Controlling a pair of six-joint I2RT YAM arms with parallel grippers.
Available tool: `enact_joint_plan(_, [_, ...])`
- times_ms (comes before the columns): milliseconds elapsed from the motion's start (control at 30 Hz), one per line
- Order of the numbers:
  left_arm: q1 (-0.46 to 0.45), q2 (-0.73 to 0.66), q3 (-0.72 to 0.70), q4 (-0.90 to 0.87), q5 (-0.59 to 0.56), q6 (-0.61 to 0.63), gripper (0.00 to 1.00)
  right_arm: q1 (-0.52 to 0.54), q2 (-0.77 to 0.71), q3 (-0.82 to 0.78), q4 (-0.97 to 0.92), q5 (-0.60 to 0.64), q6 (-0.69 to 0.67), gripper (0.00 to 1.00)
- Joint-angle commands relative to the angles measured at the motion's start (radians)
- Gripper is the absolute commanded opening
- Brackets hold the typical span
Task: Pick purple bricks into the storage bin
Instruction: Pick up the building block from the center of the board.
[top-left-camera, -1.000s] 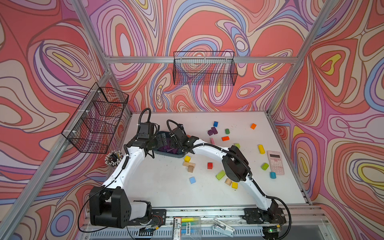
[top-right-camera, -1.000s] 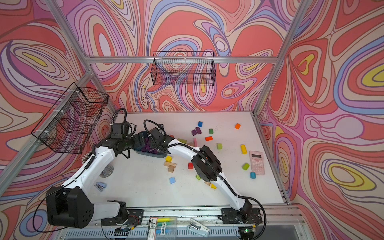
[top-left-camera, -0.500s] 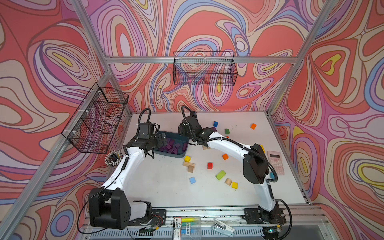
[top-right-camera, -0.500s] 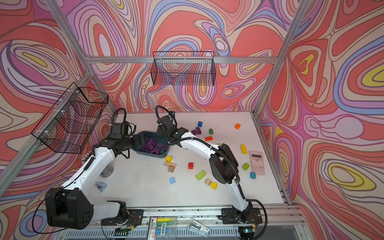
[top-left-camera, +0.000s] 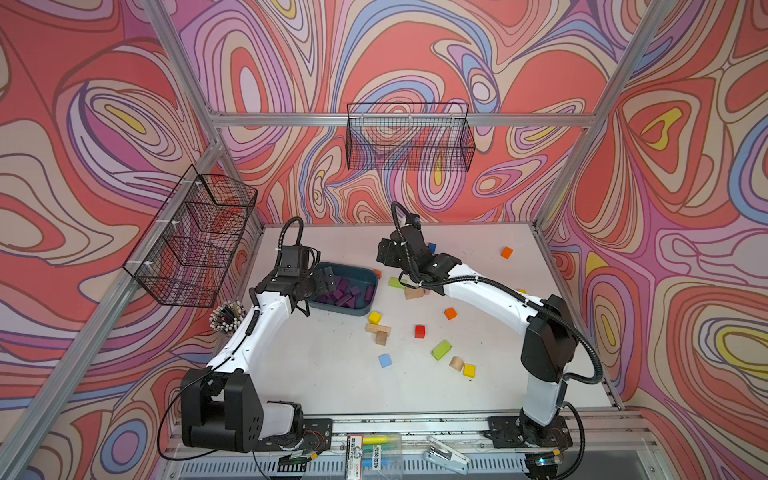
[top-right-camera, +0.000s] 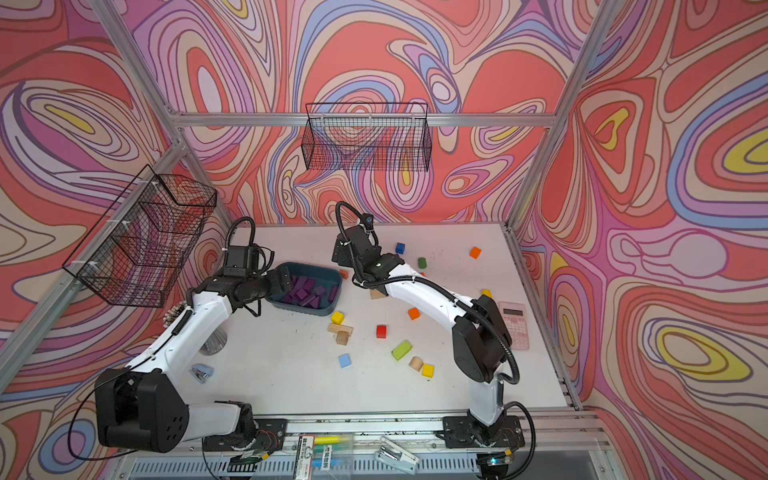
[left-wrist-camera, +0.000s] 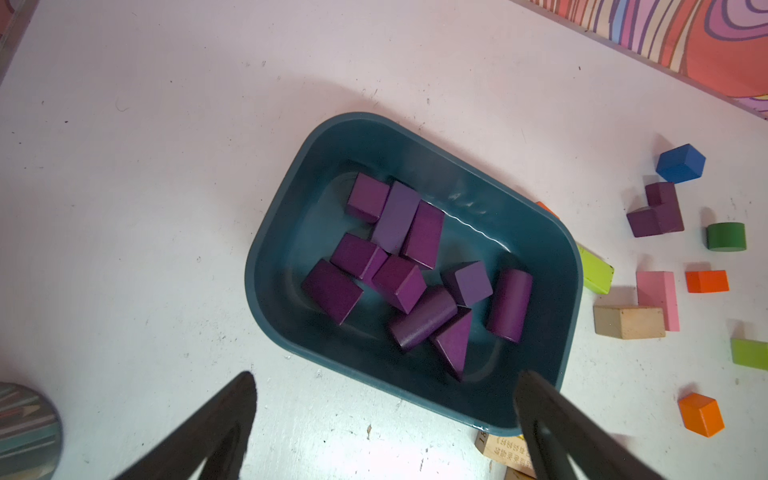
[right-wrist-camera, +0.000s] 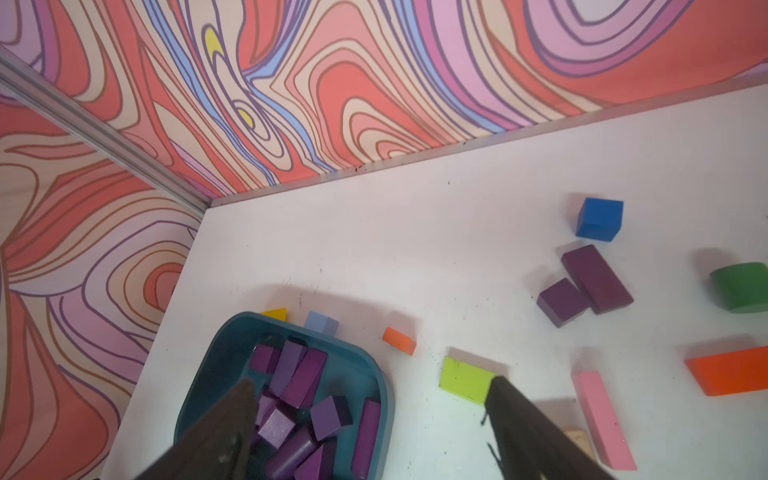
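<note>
The storage bin (top-left-camera: 358, 311) (top-right-camera: 300, 309) (left-wrist-camera: 266, 249) (right-wrist-camera: 386, 399), a shallow teal tray, sits at the table's back left with several purple bricks (top-left-camera: 340, 293) (top-right-camera: 305, 291) (left-wrist-camera: 399, 282) (right-wrist-camera: 303, 378) inside. Two more purple bricks (left-wrist-camera: 660, 212) (right-wrist-camera: 590, 282) lie touching on the table to its right; my right arm hides them in both top views. My left gripper (top-left-camera: 326, 280) (top-right-camera: 284, 279) (left-wrist-camera: 386, 376) hangs open and empty over the bin's left end. My right gripper (top-left-camera: 384, 255) (top-right-camera: 338, 253) (right-wrist-camera: 372, 382) is open and empty, above the table just right of the bin.
Loose blocks surround the two purple bricks: a blue cube (right-wrist-camera: 598, 218), green cylinder (right-wrist-camera: 742, 286), pink slab (right-wrist-camera: 602, 419), lime block (right-wrist-camera: 465, 380). A pink calculator (top-right-camera: 513, 324) lies far right. A pen cup (top-left-camera: 226, 318) stands left. Wire baskets (top-left-camera: 409, 137) (top-left-camera: 195, 237) hang on the walls.
My right gripper has drawn back from over the bin to the right and toward the back wall, and its jaws have spread wide. The left arm has stayed put.
</note>
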Motion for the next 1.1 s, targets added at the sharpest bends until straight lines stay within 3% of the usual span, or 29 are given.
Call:
enact_joint_plan(0, [0.005, -0.002, 0.012, 0.006, 0.012, -0.015, 1.0, -0.01, -0.058, -0.054, 0.04, 0.051, -0.056, 0.94])
enact_joint_plan(600, [-0.036, -0.013, -0.001, 0.041, 0.056, -0.012, 1.0, -0.099, -0.21, -0.239, 0.049, 0.119, -0.006, 0.97])
enact_joint_plan(1067, [-0.197, -0.072, -0.028, 0.081, -0.022, 0.054, 1.0, -0.166, -0.216, -0.285, -0.022, 0.094, 0.128, 0.95])
